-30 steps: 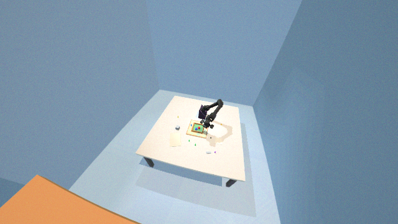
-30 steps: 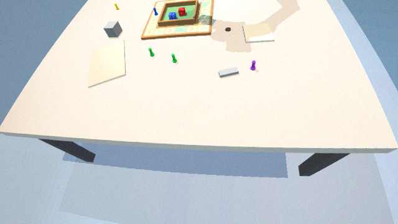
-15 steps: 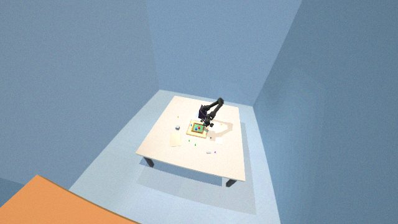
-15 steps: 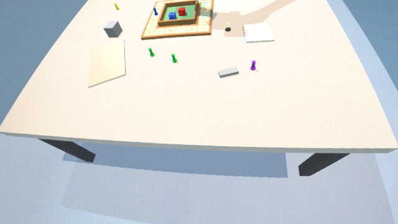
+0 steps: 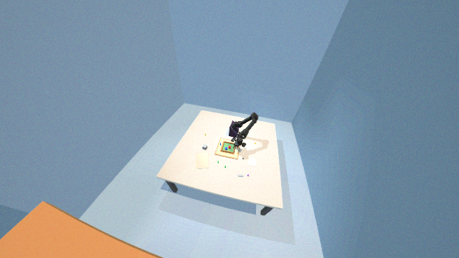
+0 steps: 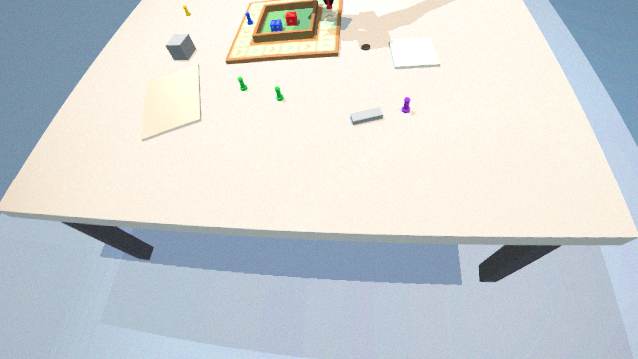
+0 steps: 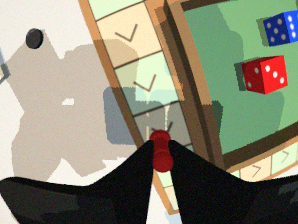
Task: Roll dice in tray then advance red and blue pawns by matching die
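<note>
A large pale table (image 5: 222, 183) (image 6: 319, 165) fills the exterior view. Near its twelve o'clock edge there, left of centre, lies a square game board (image 5: 226, 157) (image 6: 284, 56) (image 7: 106, 50) with arrowed squares round its border. The brown-walled tray (image 5: 228, 153) (image 6: 285, 36) (image 7: 200, 125) sits at the board's middle, probably so thrown dice stay off the track. Inside it, the red die (image 5: 229, 147) (image 6: 291, 19) (image 7: 265, 75) lies to the right of the blue die (image 5: 226, 148) (image 6: 276, 25) (image 7: 281, 29).

The gripper (image 5: 235, 145) (image 7: 160, 145) is closed on the red pawn (image 6: 328, 6) (image 7: 162, 150), over the track at about the tray's two o'clock in the exterior view. The narrow grip likely keeps the fingers off the tray wall, the nearest obstacle. The blue pawn (image 5: 220, 144) (image 6: 249, 19) stands on the track at ten o'clock.

Outside the board, a gray cube (image 5: 204, 147) (image 6: 181, 47) sits at nine o'clock, two green pawns (image 6: 260, 90) at six, and a black disc (image 6: 365, 47) (image 7: 34, 38) near four.
</note>
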You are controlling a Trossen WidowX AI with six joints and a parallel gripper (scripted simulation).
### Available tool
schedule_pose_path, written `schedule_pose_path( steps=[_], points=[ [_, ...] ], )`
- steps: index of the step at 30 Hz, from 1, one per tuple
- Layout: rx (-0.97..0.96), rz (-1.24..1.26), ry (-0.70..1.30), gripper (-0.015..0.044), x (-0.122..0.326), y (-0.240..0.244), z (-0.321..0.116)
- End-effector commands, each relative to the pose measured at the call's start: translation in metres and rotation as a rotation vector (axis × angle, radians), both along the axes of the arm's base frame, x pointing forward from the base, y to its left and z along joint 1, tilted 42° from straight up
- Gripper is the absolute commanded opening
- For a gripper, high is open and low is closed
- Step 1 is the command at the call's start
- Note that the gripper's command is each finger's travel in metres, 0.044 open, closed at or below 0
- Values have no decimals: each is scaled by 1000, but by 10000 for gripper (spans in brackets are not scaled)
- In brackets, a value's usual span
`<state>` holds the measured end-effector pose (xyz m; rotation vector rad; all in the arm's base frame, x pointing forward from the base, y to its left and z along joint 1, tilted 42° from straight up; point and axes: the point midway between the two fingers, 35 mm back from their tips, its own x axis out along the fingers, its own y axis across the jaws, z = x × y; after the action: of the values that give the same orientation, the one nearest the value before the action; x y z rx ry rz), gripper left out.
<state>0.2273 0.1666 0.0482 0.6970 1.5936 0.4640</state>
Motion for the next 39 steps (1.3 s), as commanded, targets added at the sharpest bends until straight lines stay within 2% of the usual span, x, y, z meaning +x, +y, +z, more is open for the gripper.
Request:
schedule_pose_path(
  steps=[1, 17, 33, 34, 39],
  points=[
    [-8, -4, 18, 0, -5, 5, -11],
    [-7, -4, 18, 0, -6, 16, -24],
    [0, 1, 5, 420, -2, 14, -16],
    [-3, 0, 7, 440, -2, 8, -11],
    [-9, -4, 17, 440, -2, -18, 15]
  ],
)
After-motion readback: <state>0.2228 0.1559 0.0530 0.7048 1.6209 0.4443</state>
